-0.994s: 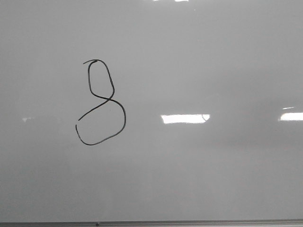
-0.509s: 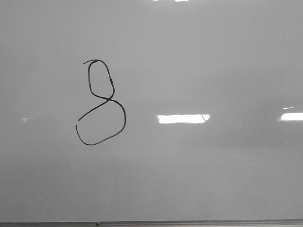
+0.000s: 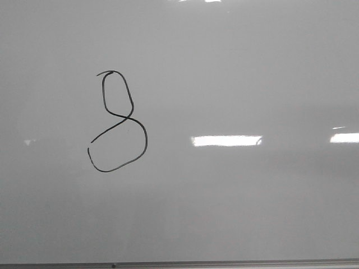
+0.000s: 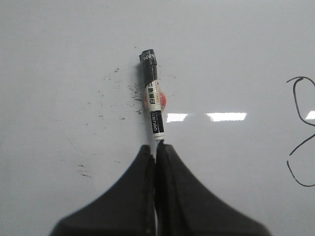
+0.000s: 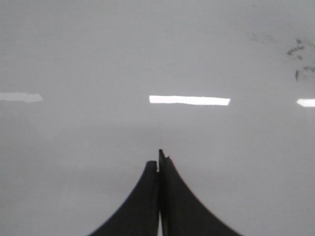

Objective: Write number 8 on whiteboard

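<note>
A thin black hand-drawn number 8 (image 3: 118,121) is seen left of centre on the glossy grey-white whiteboard (image 3: 252,73). A black-and-white marker pen (image 4: 152,105) is clamped by the left gripper (image 4: 156,147); the right gripper (image 5: 159,157) is closed, empty

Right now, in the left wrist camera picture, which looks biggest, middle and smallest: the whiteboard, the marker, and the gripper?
1. The whiteboard fills the picture.
2. The left gripper looks next, though it's nearest the camera.
3. The marker looks smallest.
</note>
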You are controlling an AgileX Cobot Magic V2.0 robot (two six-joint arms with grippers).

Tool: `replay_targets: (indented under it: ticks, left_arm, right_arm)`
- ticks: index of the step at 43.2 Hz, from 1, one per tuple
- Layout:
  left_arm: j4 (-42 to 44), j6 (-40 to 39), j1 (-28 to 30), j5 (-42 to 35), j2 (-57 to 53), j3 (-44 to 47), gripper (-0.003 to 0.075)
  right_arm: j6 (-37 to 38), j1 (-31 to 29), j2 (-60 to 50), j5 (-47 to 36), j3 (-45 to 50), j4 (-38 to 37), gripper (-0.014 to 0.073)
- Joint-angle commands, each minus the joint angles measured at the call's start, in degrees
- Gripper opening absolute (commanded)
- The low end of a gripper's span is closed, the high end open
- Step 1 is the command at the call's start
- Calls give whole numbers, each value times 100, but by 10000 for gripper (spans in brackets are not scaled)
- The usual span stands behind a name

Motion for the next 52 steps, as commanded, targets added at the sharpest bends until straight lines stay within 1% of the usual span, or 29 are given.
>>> replay_targets:
  ticks: [1, 6, 11, 12, 17, 52]
  left_arm:
    - [9, -46, 8, -509, -71, 70, -21]
    - [9, -46, 8, -509, -71, 70, -21]
    - [9, -46, 8, -509, -71, 70, -21]
    - [9, -46, 8, -509, -71, 70, -21]
    - [9, -46, 8, -509, -71, 70, -21]
    - [9, -46, 8, -509, -71, 70, -21]
  right_arm:
    - [340, -99, -265, -527, 188, -377, -68]
    - [340, -99, -615, -533, 494, -563, -68]
    - [340, -99, -634, -701, 753, -552, -68]
    - [340, -99, -634, -558, 737, -546, -68]
    - [340, -99, -634, -424, 737, -546, -68]
    - [340, -99, -634, -433, 737, -551, -68]
